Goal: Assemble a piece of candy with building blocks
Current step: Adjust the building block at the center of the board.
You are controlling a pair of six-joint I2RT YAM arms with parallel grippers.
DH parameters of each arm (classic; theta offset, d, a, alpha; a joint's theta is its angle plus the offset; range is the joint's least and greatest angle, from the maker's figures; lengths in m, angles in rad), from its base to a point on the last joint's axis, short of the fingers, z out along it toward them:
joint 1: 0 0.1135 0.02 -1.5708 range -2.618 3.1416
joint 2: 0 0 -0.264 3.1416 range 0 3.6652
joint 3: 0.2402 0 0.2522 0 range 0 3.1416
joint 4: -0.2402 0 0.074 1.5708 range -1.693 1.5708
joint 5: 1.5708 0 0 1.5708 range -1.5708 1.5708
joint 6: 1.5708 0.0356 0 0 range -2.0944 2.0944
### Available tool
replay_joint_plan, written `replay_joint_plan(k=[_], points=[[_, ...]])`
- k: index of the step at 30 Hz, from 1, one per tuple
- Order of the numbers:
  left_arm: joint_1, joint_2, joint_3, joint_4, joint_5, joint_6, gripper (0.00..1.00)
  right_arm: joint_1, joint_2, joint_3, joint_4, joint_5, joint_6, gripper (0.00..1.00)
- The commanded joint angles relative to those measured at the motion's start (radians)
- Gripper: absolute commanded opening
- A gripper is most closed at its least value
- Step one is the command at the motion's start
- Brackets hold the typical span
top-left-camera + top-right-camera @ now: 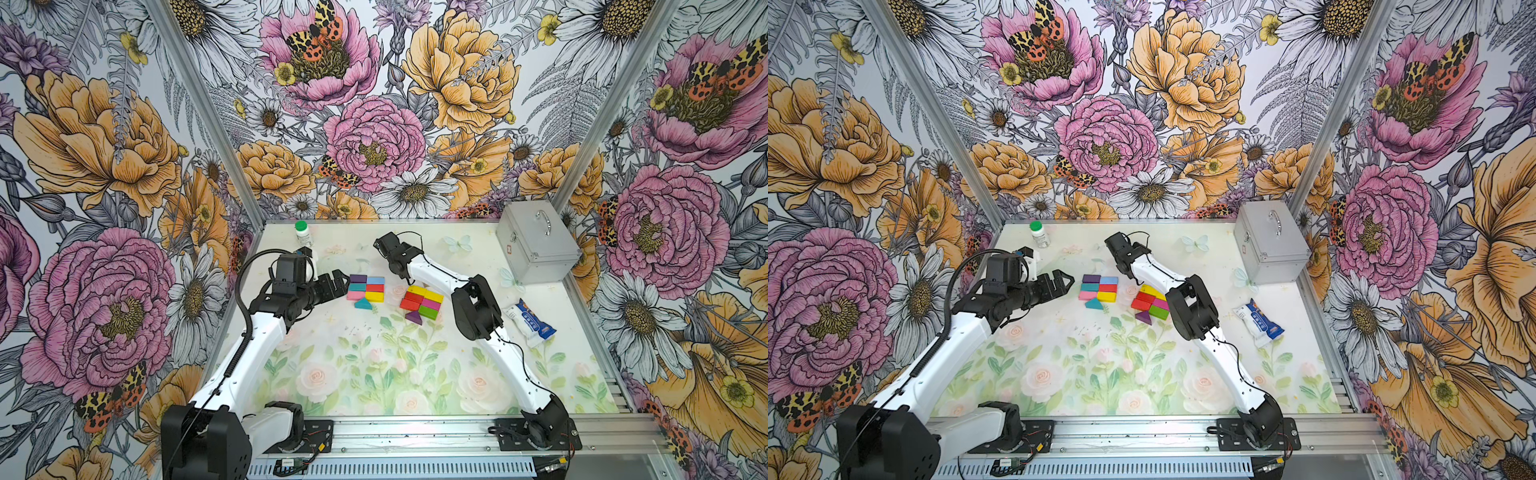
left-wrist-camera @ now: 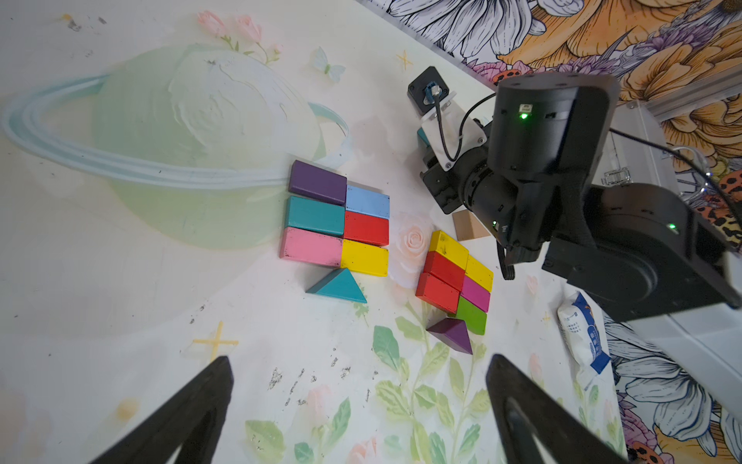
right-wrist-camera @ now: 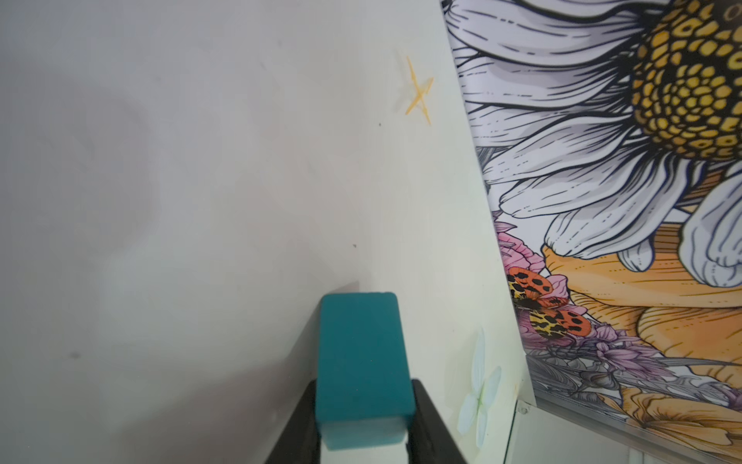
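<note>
Two builds mid-frame: left cluster [image 1: 366, 287], right cluster [image 1: 422, 302].
We see right tool [image 3: 363, 385] pinching a teal block [image 3: 361, 345], presumably the next piece; left tool [image 2: 360, 358] spread, standing clear.

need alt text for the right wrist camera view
A teal block is clamped in the right gripper, over a pale table. A floral wall with a white daisy and an orange moth runs along one side.

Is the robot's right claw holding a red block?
No, the right gripper is shut on a teal block, not a red one.
</note>
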Motion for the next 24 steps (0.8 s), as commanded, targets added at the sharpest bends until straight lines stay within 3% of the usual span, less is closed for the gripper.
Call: replay_joint_plan(k=[1, 24], points=[[0.012, -0.007, -0.008, 0.018, 0.029, 0.006, 0.99, 0.013, -0.015, -0.048, -0.071, -0.016, 0.018, 0.25], [0.010, -0.021, -0.016, 0.018, 0.029, 0.003, 0.99, 0.042, -0.092, -0.149, -0.070, -0.084, 0.108, 0.41]])
